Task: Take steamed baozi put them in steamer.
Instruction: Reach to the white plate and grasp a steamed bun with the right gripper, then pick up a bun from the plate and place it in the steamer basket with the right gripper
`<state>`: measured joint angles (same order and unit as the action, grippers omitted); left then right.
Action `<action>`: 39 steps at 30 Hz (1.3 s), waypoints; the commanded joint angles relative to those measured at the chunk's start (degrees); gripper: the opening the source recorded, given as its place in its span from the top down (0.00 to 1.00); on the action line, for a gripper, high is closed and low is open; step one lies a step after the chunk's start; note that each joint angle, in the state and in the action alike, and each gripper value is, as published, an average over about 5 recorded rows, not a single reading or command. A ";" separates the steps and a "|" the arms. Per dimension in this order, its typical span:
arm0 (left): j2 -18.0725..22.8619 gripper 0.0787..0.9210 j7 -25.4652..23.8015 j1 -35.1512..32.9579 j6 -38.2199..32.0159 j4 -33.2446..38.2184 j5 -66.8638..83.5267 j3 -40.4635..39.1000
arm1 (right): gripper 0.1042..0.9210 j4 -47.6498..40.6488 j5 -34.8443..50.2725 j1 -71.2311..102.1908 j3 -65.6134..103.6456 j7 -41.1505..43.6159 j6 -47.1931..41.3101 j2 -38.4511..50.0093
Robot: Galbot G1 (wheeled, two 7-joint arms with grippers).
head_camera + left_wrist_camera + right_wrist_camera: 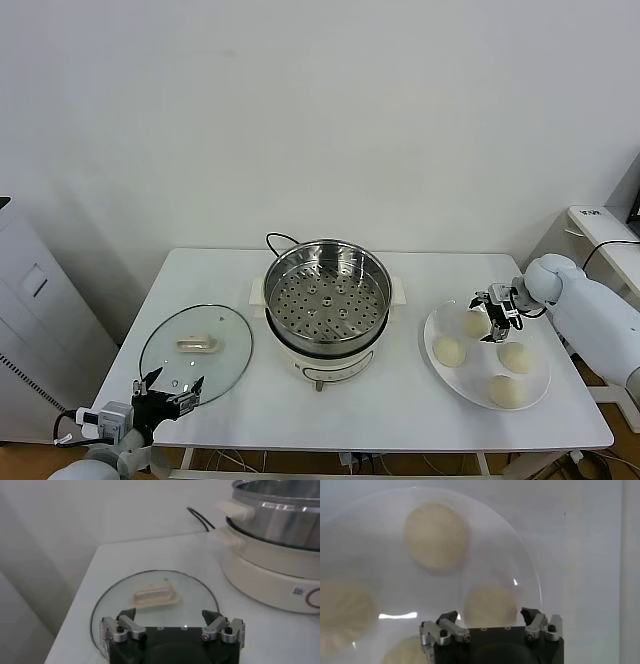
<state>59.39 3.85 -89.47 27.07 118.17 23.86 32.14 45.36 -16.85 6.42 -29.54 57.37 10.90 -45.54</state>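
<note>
Four steamed baozi lie on a white plate [436, 330] at the table's right: one at the back [472, 323], one on the left [449, 351], one on the right [514, 357] and one at the front [505, 391]. My right gripper [486, 318] is down over the back bun. In the right wrist view that bun [490, 602] sits between the fingers of the right gripper [489, 614], which stand open close to its sides. The steamer [327, 290] stands mid-table with nothing in its basket. My left gripper [165, 388] waits open at the front left.
A round glass lid [196, 350] with a cream handle lies flat on the table, left of the steamer and just ahead of the left gripper [170, 617]. The steamer's black cord [275, 240] loops behind it. A white unit stands beyond the table's right end.
</note>
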 commanded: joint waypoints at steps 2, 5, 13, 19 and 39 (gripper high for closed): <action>-0.01 0.12 -0.06 0.09 0.17 0.58 -0.05 -0.13 | 0.39 -3.90 -2.11 -0.63 1.04 0.75 0.54 -2.76; 0.00 0.12 -0.07 0.08 0.23 0.90 -0.04 -0.11 | 0.46 -3.95 -1.99 -0.83 0.92 1.50 0.44 -2.86; 0.05 0.12 -0.03 -0.24 0.23 1.22 0.03 0.23 | 0.50 -1.96 0.23 -1.66 -1.72 3.62 -0.27 -1.68; 0.26 0.12 0.03 -0.52 0.16 1.16 0.06 0.36 | 0.58 5.03 6.04 -7.01 -9.15 4.12 -1.99 3.94; -0.61 0.12 0.02 -0.96 0.04 1.58 0.01 -0.04 | 0.58 18.87 23.31 -42.52 -34.75 5.47 15.08 -2.63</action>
<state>59.11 3.87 -90.17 27.12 119.61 23.91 32.15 61.57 1.46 -24.44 -56.71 62.25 16.23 -41.54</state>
